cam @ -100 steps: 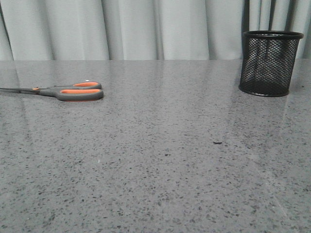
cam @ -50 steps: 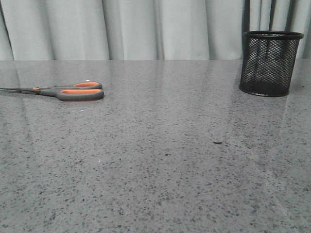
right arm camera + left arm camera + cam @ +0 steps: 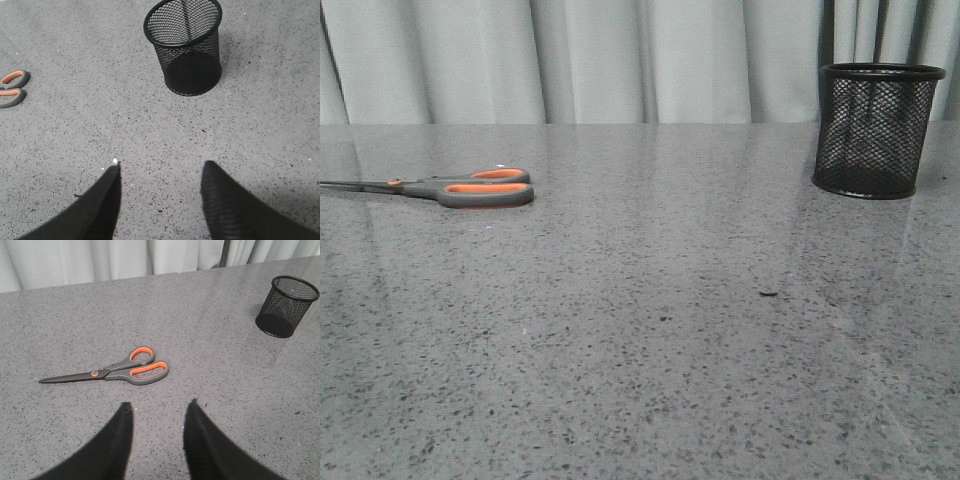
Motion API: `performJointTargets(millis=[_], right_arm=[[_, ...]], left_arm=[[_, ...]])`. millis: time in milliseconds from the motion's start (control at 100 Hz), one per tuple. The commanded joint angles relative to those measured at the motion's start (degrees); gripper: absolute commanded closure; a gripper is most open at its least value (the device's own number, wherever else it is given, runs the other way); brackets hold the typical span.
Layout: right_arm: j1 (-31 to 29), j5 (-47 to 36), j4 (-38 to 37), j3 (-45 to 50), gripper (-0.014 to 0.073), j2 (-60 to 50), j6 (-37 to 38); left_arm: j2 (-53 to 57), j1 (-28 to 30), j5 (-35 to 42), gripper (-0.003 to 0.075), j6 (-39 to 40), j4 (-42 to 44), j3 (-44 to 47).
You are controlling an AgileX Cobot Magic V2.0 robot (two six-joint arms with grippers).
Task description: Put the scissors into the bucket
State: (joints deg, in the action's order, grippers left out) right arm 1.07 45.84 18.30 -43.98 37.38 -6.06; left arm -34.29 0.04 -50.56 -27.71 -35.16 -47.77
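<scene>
- Nearest to you in the left wrist view, the left gripper [image 3: 156, 412] has its two dark fingers spread with bare table [image 3: 210, 340] between them; it pinches nothing and hangs above the surface.
- In the right wrist view, the right gripper [image 3: 160, 172] is likewise spread, holding nothing, with speckled grey stone showing in the gap.
- Neither gripper nor arm shows in the front view, so you can judge their state from the wrist views only.
- The near half of the table in the front view carries only a few dark specks, the clearest being a small fleck [image 3: 767, 294] right of centre.
- The scissors [image 3: 470, 188] lie flat on the left side of the table, closed, handles towards the centre and blades pointing left.
- In the front view the blade tips run off the left edge, so you cannot see their ends there; the left wrist view shows the whole pair, beyond that gripper's fingertips.
- The right wrist view catches only the handle loops, cut by the frame edge.
- The bucket [image 3: 876, 130] stands upright at the far right, well apart from the scissors, nothing between them.
- Through its mesh you can make out little; the right wrist view looks into its open mouth and shows only the dark base.
- Farthest back, a pale pleated curtain [image 3: 620, 60] closes off the table.
</scene>
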Motion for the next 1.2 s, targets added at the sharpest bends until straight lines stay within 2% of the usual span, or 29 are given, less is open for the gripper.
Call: performJointTargets(millis=[0,100,270,450,690,750,970,1190], right_arm=[[-0.2,-3.1,0.5,-2.0,0.0213,0.5,-0.7],[-0.2,-3.1,0.5,-2.0,0.0213,0.5,-0.7],[-0.2,-3.1,0.5,-2.0,0.0213,0.5,-0.7],[-0.2,-3.1,0.5,-2.0,0.0213,0.5,-0.9],[-0.1,-2.0,0.5,-2.0,0.0213,0.5,-2.7],[-0.1,-1.9,0.5,-2.0,0.0213,0.5,-2.8],[-0.1,-1.2,0.4,-2.0,0.0213,0.5,-2.9],[-0.1,-1.1,0.4,-2.0,0.0213,0.5,-2.9]], left_arm=[[-1.6,0.1,4.0,0.0355,-0.3,-2.8,-1.8],[-3.3,0.1,3.8,0.0356,-0.9,-2.9,-2.2],[-10.4,0.1,0.3,0.0356,-7.1,-2.8,-7.1],[-23.3,0.1,-6.5,0.0356,-16.0,-2.6,-17.7],[-43.7,0.1,-21.2,0.0356,-28.8,-2.1,-34.6],[-48.5,-0.3,-21.8,0.0356,-31.4,-1.6,-38.7],[-60.8,-4.4,-21.8,0.0353,-45.2,6.1,-47.9],[-66.2,-9.9,-21.8,0.0352,-47.8,17.8,-49.2]])
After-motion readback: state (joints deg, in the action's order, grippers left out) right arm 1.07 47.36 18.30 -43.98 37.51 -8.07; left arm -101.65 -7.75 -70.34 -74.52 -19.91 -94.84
